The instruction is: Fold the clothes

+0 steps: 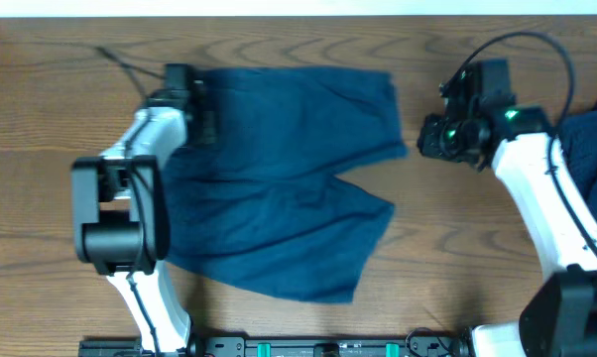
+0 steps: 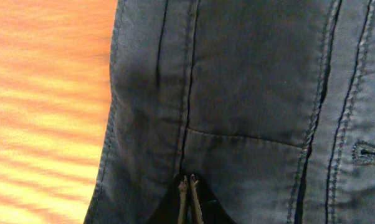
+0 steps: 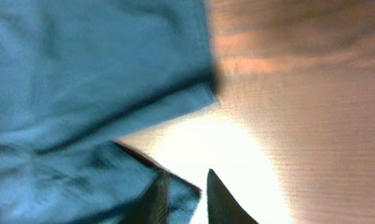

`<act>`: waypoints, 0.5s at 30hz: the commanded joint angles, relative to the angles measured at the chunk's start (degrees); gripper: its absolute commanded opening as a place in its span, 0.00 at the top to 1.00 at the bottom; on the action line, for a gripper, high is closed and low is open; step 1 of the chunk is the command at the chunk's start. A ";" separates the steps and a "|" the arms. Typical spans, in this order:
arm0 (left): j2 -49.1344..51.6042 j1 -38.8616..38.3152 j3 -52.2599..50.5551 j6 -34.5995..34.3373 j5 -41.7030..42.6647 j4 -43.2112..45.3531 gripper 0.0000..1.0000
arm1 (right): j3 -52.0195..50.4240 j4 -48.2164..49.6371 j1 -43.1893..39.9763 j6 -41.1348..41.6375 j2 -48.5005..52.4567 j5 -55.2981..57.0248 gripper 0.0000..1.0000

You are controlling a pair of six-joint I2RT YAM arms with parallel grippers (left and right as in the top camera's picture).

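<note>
shorts (image 1: 279,178): dark navy blue, denim-like, darker stitched seams
bench (image 1: 457,258): warm brown wood grain
left arm (image 1: 152,139): white, black joints

Robotics lab bench, wood-grain table (image 1: 41,99), left arm (image 1: 155,134) and right arm (image 1: 532,174) mounted at its edge

White arm shells (image 1: 145,139), black joints (image 1: 110,243), green wrist lights (image 1: 510,116)

- Your wooden table (image 1: 457,258) holds dark blue shorts (image 1: 279,178) spread flat, left of centre.
- At its right edge you see another dark blue garment (image 1: 591,149).
- Thin black cable (image 1: 120,61), far left.
</note>
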 commanded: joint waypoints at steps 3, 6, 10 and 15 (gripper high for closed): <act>2.16 1.55 -1.60 -0.22 1.60 -1.64 0.94 | -10.67 17.27 0.52 1.03 1.64 -2.19 0.48; 2.10 0.44 -1.60 -0.20 1.60 -1.88 0.94 | -14.56 26.82 0.63 1.11 3.61 -5.53 0.47; 1.36 -1.31 -1.57 0.22 1.55 -2.95 0.94 | -16.41 35.89 1.70 4.52 9.14 -8.11 0.46; -2.49 -1.92 -1.60 1.25 1.57 -5.35 0.93 | -16.39 43.52 2.78 10.60 16.68 -9.29 0.44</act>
